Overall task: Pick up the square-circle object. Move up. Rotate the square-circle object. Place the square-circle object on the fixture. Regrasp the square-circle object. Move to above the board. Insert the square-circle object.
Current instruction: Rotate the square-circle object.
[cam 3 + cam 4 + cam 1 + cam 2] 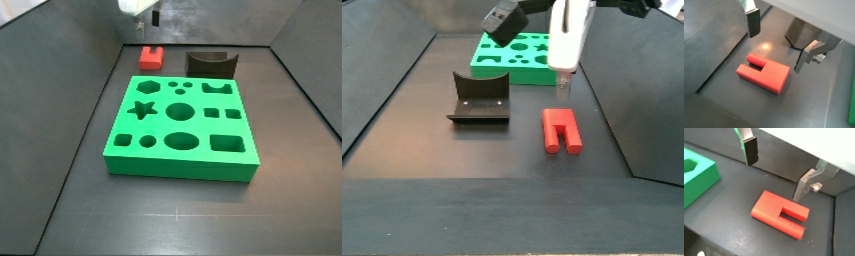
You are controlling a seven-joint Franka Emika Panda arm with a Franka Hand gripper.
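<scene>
The square-circle object (764,73) is a small bright red peg lying flat on the dark floor; it also shows in a wrist view (779,212) and in both side views (151,58) (561,131). My gripper (777,42) hangs above it, open and empty, with the jaws wide apart and clear of the peg; it shows too in a wrist view (776,170) and in a side view (561,88). The fixture (210,62), a dark notched block, stands beside the peg (480,100). The board (185,125) is a green slab with several shaped holes.
Dark walls enclose the floor on the sides and at the back. The board's edge shows in both wrist views (697,173) (851,107), close to the peg. A camera mount (502,20) juts from the wrist.
</scene>
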